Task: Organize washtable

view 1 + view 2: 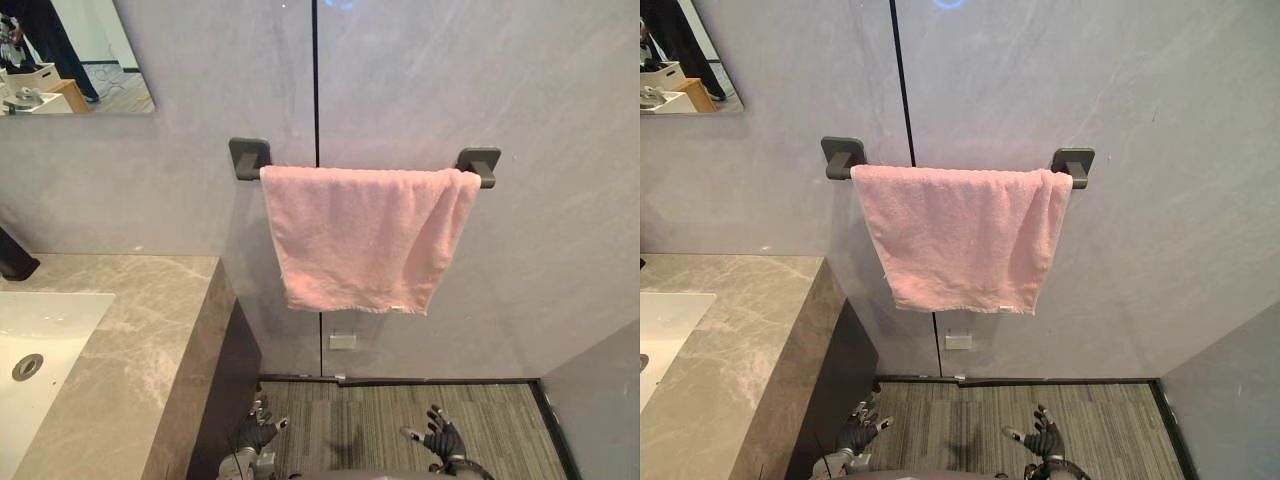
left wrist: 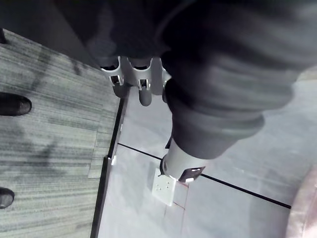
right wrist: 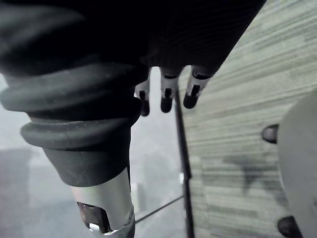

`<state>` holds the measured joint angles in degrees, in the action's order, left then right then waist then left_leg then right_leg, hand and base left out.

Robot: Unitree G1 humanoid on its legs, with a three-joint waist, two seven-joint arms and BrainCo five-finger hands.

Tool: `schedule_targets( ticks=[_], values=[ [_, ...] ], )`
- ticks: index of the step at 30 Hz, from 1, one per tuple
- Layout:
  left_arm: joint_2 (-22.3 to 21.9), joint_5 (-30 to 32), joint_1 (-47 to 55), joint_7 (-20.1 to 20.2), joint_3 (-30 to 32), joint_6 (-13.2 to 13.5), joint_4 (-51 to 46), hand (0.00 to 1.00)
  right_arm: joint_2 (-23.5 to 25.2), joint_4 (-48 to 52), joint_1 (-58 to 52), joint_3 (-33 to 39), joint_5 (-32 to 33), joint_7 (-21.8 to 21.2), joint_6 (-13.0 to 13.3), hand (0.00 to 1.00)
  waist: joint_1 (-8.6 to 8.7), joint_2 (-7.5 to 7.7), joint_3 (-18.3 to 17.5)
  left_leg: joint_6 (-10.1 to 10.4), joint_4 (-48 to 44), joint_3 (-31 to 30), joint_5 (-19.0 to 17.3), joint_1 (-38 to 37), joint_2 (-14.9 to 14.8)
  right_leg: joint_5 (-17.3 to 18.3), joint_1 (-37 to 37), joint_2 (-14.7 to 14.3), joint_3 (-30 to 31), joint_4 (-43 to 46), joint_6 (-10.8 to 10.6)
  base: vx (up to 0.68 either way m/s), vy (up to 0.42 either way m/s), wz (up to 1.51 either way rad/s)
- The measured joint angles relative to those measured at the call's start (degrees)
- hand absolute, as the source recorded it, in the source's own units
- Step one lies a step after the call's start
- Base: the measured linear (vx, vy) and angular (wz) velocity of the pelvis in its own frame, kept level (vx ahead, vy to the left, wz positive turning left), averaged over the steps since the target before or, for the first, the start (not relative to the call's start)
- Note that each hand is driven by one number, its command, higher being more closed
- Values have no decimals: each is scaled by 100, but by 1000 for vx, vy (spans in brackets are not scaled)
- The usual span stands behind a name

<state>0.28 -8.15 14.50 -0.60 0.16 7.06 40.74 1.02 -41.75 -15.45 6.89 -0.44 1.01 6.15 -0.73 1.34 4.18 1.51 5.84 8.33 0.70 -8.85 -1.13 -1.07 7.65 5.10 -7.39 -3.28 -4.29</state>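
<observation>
Pink towel (image 1: 365,235) draped over the towel bar (image 1: 478,160) on the wall, high above both hands and well apart from them; long axis level, along the bar; sides slanting inward toward the lower hem; hung just past the right-hand end of the worktop (image 1: 150,320), not on it.

Left hand (image 1: 255,432) low beside the worktop's end face, roughly under the towel's left edge; right hand (image 1: 441,438) low over the floor, roughly under the towel's right part; neither clearly nearer. Any reach for the towel judged to run upward and forward.

Fingers of both hands spread and relaxed, clamped on nothing; the same in the wrist views: straight fingers (image 2: 143,94) on the left, straight fingers (image 3: 167,99) on the right, floor and wall past them.

Sink (image 1: 40,340) at the worktop's left edge, cut off by the frame; dark base of what may be a tap (image 1: 14,258) at the back edge, mostly cut off.

Hard to make out: anything further left on the worktop; the towel's fall behind the bar; the room in the mirror (image 1: 75,55), too small to read.
</observation>
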Motion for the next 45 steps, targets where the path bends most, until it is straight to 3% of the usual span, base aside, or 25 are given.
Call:
schedule_targets(
  ticks=[8, 10, 14, 16, 18, 20, 21, 22, 24, 25, 27, 28, 31, 33, 35, 36, 37, 39, 40, 42, 43, 45],
  values=[
    [84, 215, -110, -253, 196, 98, 483, 0, -129, -458, 411, -75, 52, 14, -3, 0, -72, 1, 69, 10, -11, 335, -30, 15, -56, 16, -322, -27, 335, 272, 14, 3, 8, -22],
    [139, 212, -189, -331, 206, 89, 580, 0, -162, -474, 614, -215, 43, 36, -13, 0, -97, -8, 130, 11, -39, 465, -31, 138, -72, 215, -732, -39, 499, 790, 27, -10, 2, -39],
    [335, 207, -545, -361, 197, 60, 686, 0, -161, -490, 944, -584, 30, 26, -45, 0, -162, 198, 348, -21, -392, 381, -21, 591, -77, 558, -1353, 51, 532, 1638, -4, -12, -42, 13],
    [295, 207, -686, -371, 162, 55, 683, 0, -161, -495, 1019, -671, 32, 23, -44, 0, -130, 176, 405, -30, -526, 154, -19, 726, -74, 1066, -1498, 199, 490, 2608, 85, 34, -37, 69],
    [271, 209, -725, -378, 147, 68, 563, 0, -156, -568, 1075, -707, 32, 6, -46, 0, -170, 200, 360, -9, -724, -224, -7, 909, -73, 1399, -1425, 446, 585, 3573, -86, 63, -174, 98],
    [315, 210, -762, -406, 150, 66, 535, 0, -172, -636, 1272, -701, 32, 11, -47, 0, -175, 353, 294, 103, -953, -488, 66, 1206, -68, 1516, -1345, 490, 825, 3588, -211, 0, -265, 77],
    [302, 210, -777, -452, 152, 46, 547, 0, -214, -637, 1457, -733, 33, 18, -46, 0, -199, 276, 339, 212, -1027, -592, 150, 1360, -127, 1604, -1381, 390, 832, 3537, -207, -127, -250, 41],
    [194, 206, -778, -465, 151, 41, 540, 0, -318, -634, 1655, -741, 42, 28, -45, 0, -240, 93, 403, 271, -1062, -670, 196, 1462, -262, 1664, -1302, 227, 839, 3331, -137, -159, -240, 32],
    [111, 170, -809, -497, 146, 64, 542, 0, -402, -615, 1838, -759, 82, 56, -33, 0, -354, -14, 403, 398, -1106, -707, 330, 1726, -361, 1910, -1270, 127, 710, 2927, -5, -209, -232, 26],
    [45, 152, -905, -525, 137, 71, 604, 0, -454, -616, 1979, -804, 95, 98, -22, 0, -322, -211, 512, 504, -1130, -937, 457, 1914, -490, 1923, -1193, -41, 474, 2645, 157, -245, -238, 53],
    [-11, 150, -936, -556, -42, 74, 692, 0, -560, -655, 2011, -802, 90, 170, -22, 0, -320, -476, 660, 615, -1037, -1222, 693, 1959, -699, 1788, -1061, -289, 125, 2511, 337, -297, -227, 80],
    [-12, 138, -930, -577, -72, 72, 719, 0, -593, -687, 1937, -793, 80, 191, -24, 0, -314, -562, 691, 572, -880, -1054, 849, 1914, -805, 1737, -996, -348, -142, 2504, 427, -263, -179, 77],
    [18, 142, -935, -571, -67, 78, 730, 0, -591, -715, 1879, -704, 78, 250, -43, 0, -315, -463, 772, 490, -899, -388, 705, 1841, -818, 1621, -1012, -126, -449, 2428, 617, -216, -70, 55],
    [32, 141, -930, -570, -53, 109, 827, 0, -776, -731, 1877, -619, 75, 257, -38, 0, -292, -417, 750, 346, -1840, -211, 570, 1867, -490, 1265, -1133, 226, -486, 2065, 504, -195, 9, 33],
    [31, 142, -914, -568, -31, 110, 917, 0, -844, -752, 1858, -610, 31, 247, -45, 0, -302, -502, 702, 353, -2427, 64, -5, 1739, -520, 926, -1173, 282, -527, 1715, 429, -129, 116, 23],
    [28, 144, -920, -562, 26, 94, 1004, 0, -816, -766, 1836, -606, 9, 246, -56, 0, -280, -581, 667, 373, -2526, 431, -269, 1560, -673, 783, -1193, 278, -615, 1586, 378, -85, 164, 27],
    [24, 145, -922, -559, 37, 90, 1035, 0, -827, -768, 1837, -606, -3, 245, -61, 0, -261, -652, 647, 397, -2517, 546, -282, 1543, -722, 766, -1189, 264, -673, 1589, 359, -102, 144, 48],
    [28, 151, -869, -552, 7, 83, 1063, 0, -777, -791, 1873, -595, -18, 212, -139, 0, -163, -614, 628, 439, -1747, 752, -111, 1385, -613, 547, -1085, 169, -885, 1260, 426, -124, 115, 73],
    [122, 162, -871, -536, -3, 59, 1129, 0, -690, -859, 1880, -554, -23, 202, -124, 0, -128, -550, 572, 450, -1294, 699, -128, 1155, -474, 295, -1028, 321, -1184, 873, 330, -120, 131, 70],
    [75, 206, -883, -459, -34, 10, 1186, 0, -728, -911, 1924, -444, -24, 221, -126, 0, -102, -587, 573, 375, -1696, 1209, -557, 853, -590, 120, -894, 386, -1460, 775, 248, -113, 198, 92],
    [-9, 269, -852, -435, -88, -22, 1229, 0, -759, -910, 1892, -427, -28, 222, -132, 0, 113, -823, 475, 392, -953, 1124, -531, 548, -518, -37, -755, 341, -1736, 558, 119, -133, 226, 105],
    [12, 337, -844, -436, -141, -35, 1282, 0, -666, -916, 1831, -401, -36, 212, -154, 0, 78, -709, 470, 313, -465, 1025, -253, 401, -333, -254, -653, 358, -1823, 287, 107, -158, 147, 57]
  ],
)
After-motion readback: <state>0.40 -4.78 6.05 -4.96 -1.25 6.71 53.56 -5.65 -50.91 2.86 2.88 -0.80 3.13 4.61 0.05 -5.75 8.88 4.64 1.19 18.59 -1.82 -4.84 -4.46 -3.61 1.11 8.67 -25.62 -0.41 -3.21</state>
